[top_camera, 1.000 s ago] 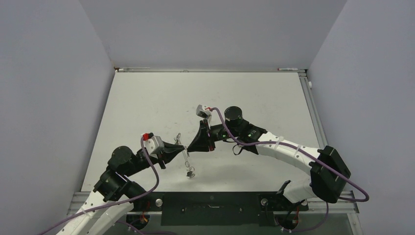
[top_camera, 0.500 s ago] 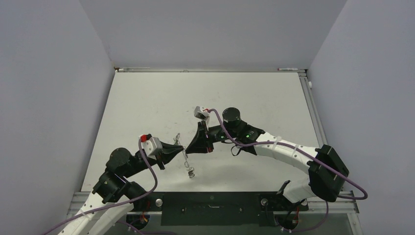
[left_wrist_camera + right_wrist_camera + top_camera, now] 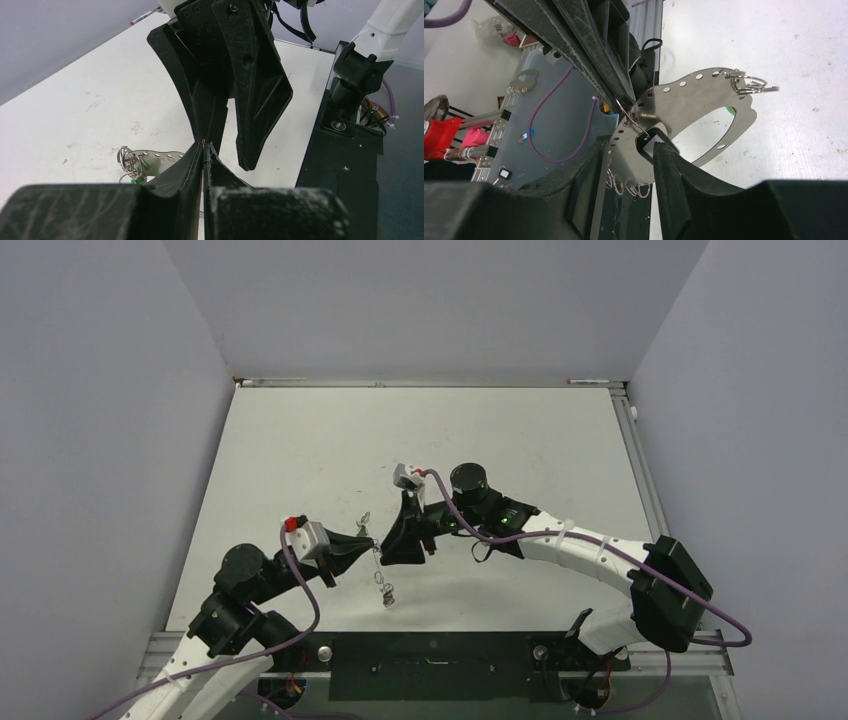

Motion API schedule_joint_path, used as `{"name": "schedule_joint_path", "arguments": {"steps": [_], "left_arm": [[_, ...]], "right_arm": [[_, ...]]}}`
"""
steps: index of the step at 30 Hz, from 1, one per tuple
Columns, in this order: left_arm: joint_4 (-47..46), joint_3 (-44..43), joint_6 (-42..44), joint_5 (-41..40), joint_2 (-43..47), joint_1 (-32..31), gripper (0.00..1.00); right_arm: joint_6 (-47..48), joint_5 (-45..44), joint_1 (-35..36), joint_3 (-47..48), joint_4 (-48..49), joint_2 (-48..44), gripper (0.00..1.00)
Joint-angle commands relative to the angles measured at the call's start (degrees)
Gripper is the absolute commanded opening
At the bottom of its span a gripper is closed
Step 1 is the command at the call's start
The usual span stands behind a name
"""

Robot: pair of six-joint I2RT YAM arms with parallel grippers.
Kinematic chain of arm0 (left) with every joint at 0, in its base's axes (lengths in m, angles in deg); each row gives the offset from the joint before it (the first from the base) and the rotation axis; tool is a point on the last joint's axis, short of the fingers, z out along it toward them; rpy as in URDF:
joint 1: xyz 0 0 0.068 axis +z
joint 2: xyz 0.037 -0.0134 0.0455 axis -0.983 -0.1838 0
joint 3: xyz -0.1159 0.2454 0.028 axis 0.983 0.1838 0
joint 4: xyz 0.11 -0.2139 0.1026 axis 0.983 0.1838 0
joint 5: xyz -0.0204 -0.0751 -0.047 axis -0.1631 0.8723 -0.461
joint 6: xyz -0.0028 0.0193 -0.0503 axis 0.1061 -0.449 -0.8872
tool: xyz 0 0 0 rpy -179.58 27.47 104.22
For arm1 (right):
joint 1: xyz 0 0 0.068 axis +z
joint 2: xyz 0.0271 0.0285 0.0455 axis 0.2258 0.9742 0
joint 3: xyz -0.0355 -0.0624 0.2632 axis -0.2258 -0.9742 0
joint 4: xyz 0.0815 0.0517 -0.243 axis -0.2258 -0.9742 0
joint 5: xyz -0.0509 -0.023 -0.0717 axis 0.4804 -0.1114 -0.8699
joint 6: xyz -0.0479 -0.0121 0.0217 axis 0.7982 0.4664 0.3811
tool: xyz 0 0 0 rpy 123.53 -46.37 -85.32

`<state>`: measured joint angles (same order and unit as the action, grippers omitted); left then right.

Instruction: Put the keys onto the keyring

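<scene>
The keyring is a crescent-shaped perforated metal plate [image 3: 694, 100] carrying several small split rings [image 3: 624, 185]. It hangs between the two grippers above the table, also seen from above [image 3: 380, 570] and from the left wrist [image 3: 160, 156]. My left gripper [image 3: 205, 147] is shut on a thin wire ring at the plate's edge [image 3: 629, 117]. My right gripper [image 3: 630, 147] stands open astride the plate, with one finger against a small dark-framed silvery piece [image 3: 650, 145], perhaps a key.
The white table [image 3: 520, 440] stretches back to grey walls on three sides. A black base rail [image 3: 430, 652] runs along the near edge, under both arms. The right arm's purple cable [image 3: 470, 530] loops close to its wrist.
My right gripper's jaws have opened; they were shut one second ago. Both grippers and the hanging keyring have drifted slightly to the left.
</scene>
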<state>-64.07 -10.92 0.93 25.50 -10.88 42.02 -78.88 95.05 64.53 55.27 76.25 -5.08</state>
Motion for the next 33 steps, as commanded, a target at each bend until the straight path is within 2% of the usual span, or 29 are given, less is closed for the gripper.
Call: {"name": "schedule_joint_path", "arguments": {"steps": [1,5,13,18,21,27,33], "left_arm": [[-5.09,-0.18,0.7,-0.09,0.95,-0.06,0.0],[-5.33,-0.05,0.62,0.17,1.23,-0.06,0.0],[-7.81,0.76,-0.71,2.77,3.6,0.68,0.0],[-11.06,1.18,-2.6,5.32,4.58,1.86,0.0],[-13.86,1.81,-4.99,7.21,5.41,3.22,0.0],[-22.53,3.46,-11.56,9.38,7.04,4.78,0.0],[-26.02,4.2,-13.8,12.0,6.87,6.15,0.0]], "right_arm": [[4.01,-0.56,0.37,2.31,-1.77,-1.92,0.42],[7.79,-1.62,0.33,3.45,-6.08,-3.62,0.47],[15.1,-11.97,1.52,2.86,-9.83,-9.95,0.47],[19.42,-15.66,6.21,0.96,-7.52,-12.82,0.46],[20.18,-16.37,8.93,-0.83,-2.89,-14.03,0.44],[20.18,-16.74,9.38,-4.45,6.08,-16.04,0.39],[20.18,-18.18,9.34,-4.51,7.28,-16.82,0.4]]}}
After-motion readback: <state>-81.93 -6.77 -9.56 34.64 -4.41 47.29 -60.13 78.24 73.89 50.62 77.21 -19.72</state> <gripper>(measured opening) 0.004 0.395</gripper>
